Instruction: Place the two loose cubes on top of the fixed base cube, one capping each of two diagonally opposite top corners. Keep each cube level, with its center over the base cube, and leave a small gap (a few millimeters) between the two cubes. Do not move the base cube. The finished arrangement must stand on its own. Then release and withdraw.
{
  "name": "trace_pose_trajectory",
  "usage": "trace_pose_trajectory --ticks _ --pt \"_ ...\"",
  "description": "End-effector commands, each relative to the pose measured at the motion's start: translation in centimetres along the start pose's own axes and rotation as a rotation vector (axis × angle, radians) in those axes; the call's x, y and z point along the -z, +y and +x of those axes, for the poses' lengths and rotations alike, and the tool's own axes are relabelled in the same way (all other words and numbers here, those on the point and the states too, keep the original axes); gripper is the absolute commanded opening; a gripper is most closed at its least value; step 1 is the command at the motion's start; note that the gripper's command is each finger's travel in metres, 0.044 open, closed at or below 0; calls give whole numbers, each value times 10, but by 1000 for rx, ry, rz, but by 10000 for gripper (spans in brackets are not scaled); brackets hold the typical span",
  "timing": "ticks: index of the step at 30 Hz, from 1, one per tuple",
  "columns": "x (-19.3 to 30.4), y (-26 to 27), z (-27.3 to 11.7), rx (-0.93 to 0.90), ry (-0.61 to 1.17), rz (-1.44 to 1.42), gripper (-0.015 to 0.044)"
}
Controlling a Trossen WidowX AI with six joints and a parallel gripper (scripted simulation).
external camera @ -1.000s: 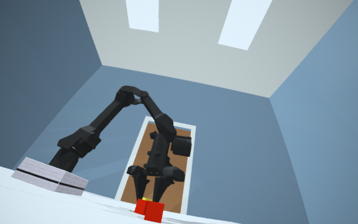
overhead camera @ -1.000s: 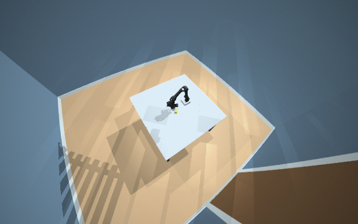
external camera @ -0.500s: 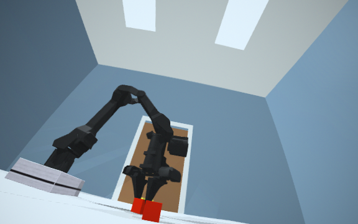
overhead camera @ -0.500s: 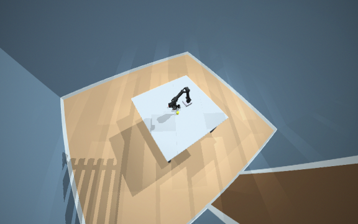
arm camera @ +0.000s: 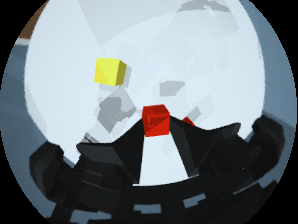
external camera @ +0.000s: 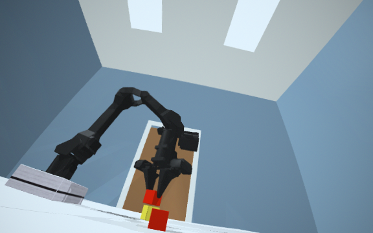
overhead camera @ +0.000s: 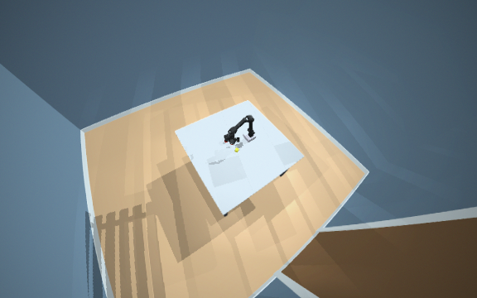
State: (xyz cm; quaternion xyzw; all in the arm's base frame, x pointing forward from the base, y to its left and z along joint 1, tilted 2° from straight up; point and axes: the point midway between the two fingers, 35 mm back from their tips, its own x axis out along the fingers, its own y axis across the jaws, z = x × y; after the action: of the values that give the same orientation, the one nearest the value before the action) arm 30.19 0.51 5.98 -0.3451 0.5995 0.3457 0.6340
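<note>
My gripper (external camera: 154,193) (arm camera: 154,119) is shut on a red cube (external camera: 150,197) (arm camera: 156,125) and holds it above the table, with a finger on each side. The yellow base cube (overhead camera: 236,150) (external camera: 145,212) (arm camera: 108,71) stands on the table, ahead and to the left in the wrist view. The other red cube (external camera: 158,220) (arm camera: 188,121) is on the table. It partly covers the yellow cube in the exterior view and is mostly hidden behind the right finger in the wrist view. Neither red cube rests on the yellow cube.
The white table (overhead camera: 259,165) carries the arm's light block-shaped base (overhead camera: 248,138) (external camera: 37,184), with a dark stripe, on the left in the exterior view. Shadows lie across the table. A brown door panel (external camera: 180,194) stands in the wall behind the arm.
</note>
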Motion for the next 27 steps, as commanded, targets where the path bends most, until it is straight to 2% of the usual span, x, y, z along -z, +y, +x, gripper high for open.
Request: trace_pose_trajectory --ticks 1,16,27 --pt "-1 -3 -19 13 -3 -3 105" --pt "2 2 -65 13 -3 -3 105" --pt "-10 10 -59 12 -3 -66 105"
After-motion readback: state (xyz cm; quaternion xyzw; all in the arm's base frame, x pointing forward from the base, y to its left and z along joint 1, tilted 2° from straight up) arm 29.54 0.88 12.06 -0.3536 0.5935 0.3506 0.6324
